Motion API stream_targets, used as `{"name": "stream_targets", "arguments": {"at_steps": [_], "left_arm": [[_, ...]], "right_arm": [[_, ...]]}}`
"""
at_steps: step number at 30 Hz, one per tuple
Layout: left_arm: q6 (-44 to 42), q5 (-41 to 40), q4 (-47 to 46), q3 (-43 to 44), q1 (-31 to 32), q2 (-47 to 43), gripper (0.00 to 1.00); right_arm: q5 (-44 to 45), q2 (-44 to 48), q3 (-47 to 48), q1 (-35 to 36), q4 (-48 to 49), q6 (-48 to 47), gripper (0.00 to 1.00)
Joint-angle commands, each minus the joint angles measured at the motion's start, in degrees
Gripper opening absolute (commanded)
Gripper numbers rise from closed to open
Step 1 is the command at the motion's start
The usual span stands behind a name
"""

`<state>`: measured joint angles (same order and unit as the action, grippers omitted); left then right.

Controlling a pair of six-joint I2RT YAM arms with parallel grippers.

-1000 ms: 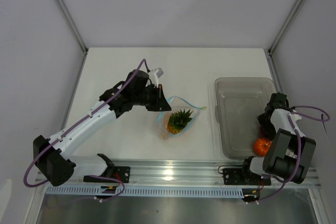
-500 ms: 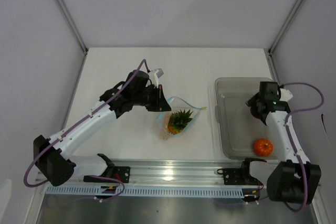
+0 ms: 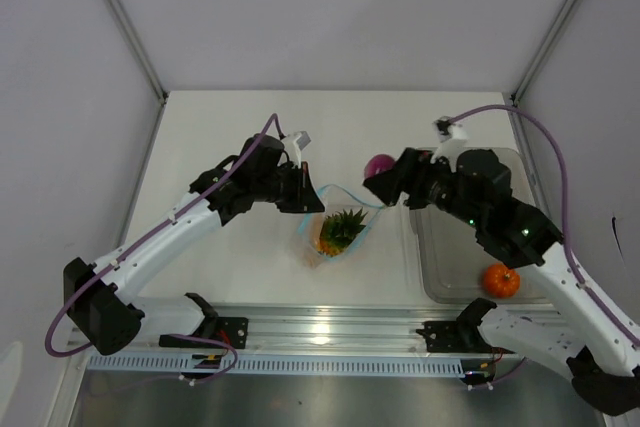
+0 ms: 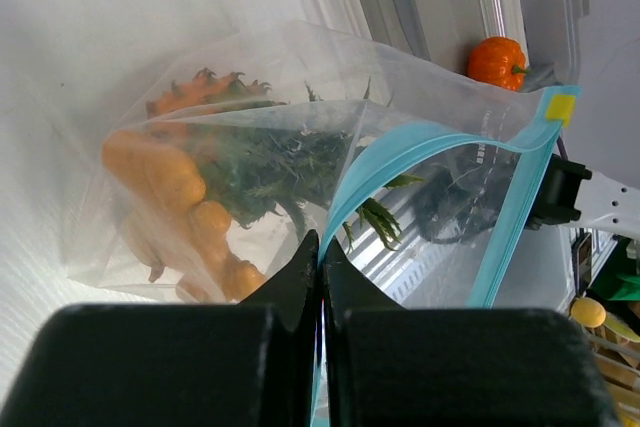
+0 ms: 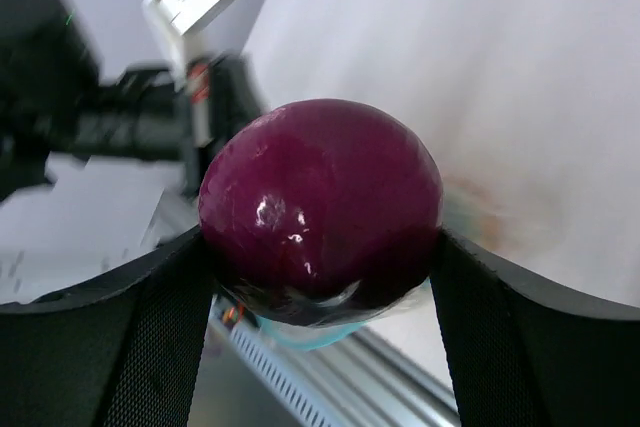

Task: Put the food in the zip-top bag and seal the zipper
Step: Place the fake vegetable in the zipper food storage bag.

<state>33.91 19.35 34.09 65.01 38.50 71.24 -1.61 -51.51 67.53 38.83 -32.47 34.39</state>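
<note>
One bag (image 3: 365,209) holds one pineapple (image 3: 341,229) plus orange lumps (image 4: 175,182). Left gripper (image 4: 320,247), arm outstretched, has its jaws pressed together on the zipper (image 4: 430,142) at the bag's left. Right gripper (image 5: 320,237), jaws spread, clamps one purple ball (image 3: 381,166) just beyond the bag's right corner. One orange fruit (image 3: 501,280) lies farther right.

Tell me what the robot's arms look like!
The left arm and right arm are white tubes with chunky black joints. A purple cable loops along each. The left gripper and right gripper are black, and the right's pads look meshy.
</note>
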Motion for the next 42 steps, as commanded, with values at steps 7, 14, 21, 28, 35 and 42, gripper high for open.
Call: {"name": "stream_targets", "arguments": {"at_steps": [7,14,21,28,35,42], "left_arm": [[-0.51,-2.39,3.09,2.92,0.35,-0.58,0.01],[-0.16,-3.71,3.53,3.19,0.35,-0.23,0.01],[-0.16,-3.88,3.62,4.16,0.35,0.56,0.01],[-0.16,-5.38,4.67,6.0,0.35,0.91,0.0],[-0.25,-5.47,4.85,6.09,0.35,1.18,0.0],[-0.34,-5.82,5.03,5.39,0.35,0.65,0.01]], "right_arm": [[-6.32,-16.68,4.63,16.71,3.91,-7.06,0.35],[-4.28,-19.95,2.53,19.53,3.29,-7.41,0.35],[-3.58,-20.47,-0.55,20.67,2.24,-7.5,0.48],[-1.39,-21.88,-0.47,21.29,1.09,-8.64,0.81],[1.61,-21.79,3.22,21.2,-0.57,-9.69,0.99],[7.13,-23.29,8.93,19.88,-4.18,-8.99,0.99]]}}
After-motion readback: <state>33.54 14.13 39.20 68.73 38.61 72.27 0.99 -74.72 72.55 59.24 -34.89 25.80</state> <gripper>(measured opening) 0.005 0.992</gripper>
